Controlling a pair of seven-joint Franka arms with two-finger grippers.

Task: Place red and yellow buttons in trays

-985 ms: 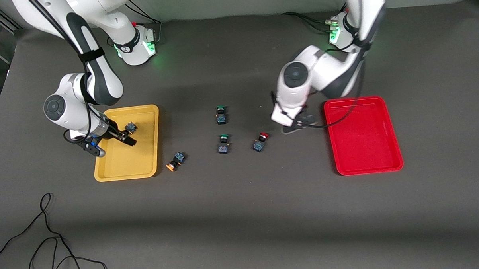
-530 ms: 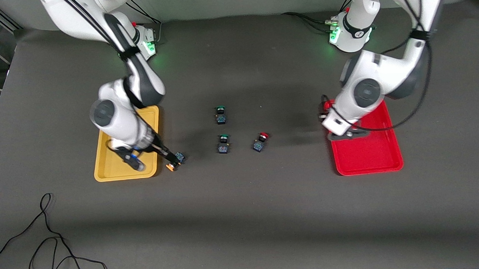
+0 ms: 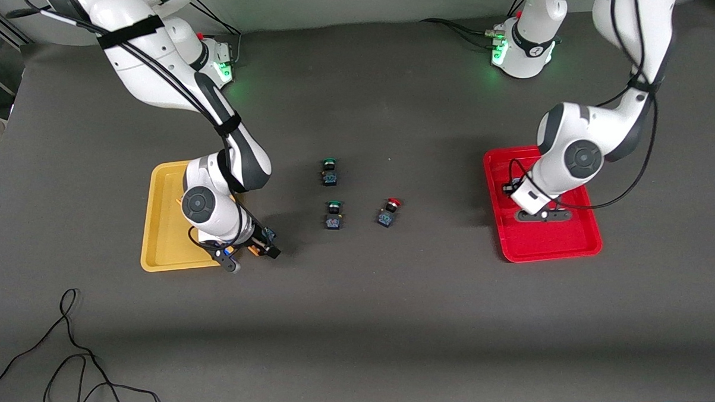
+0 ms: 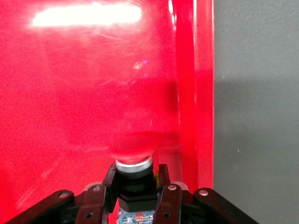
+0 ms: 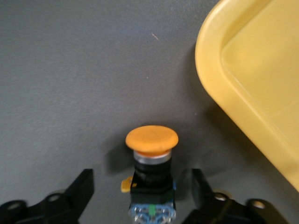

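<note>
My left gripper is shut on a red-capped button and holds it low over the red tray, near the tray's rim on the side toward the table's middle. My right gripper is open, down at the table, with one finger on each side of an orange-yellow-capped button that lies just beside the yellow tray. The tray's corner shows in the right wrist view. A second red-capped button lies mid-table. The other yellow button is hidden.
Two green-capped buttons lie mid-table, beside the loose red one. A black cable loops on the table near the front camera, at the right arm's end.
My right gripper moved from over the yellow tray to the orange-yellow button beside it. My left gripper carried the red button from mid-table to over the red tray.
</note>
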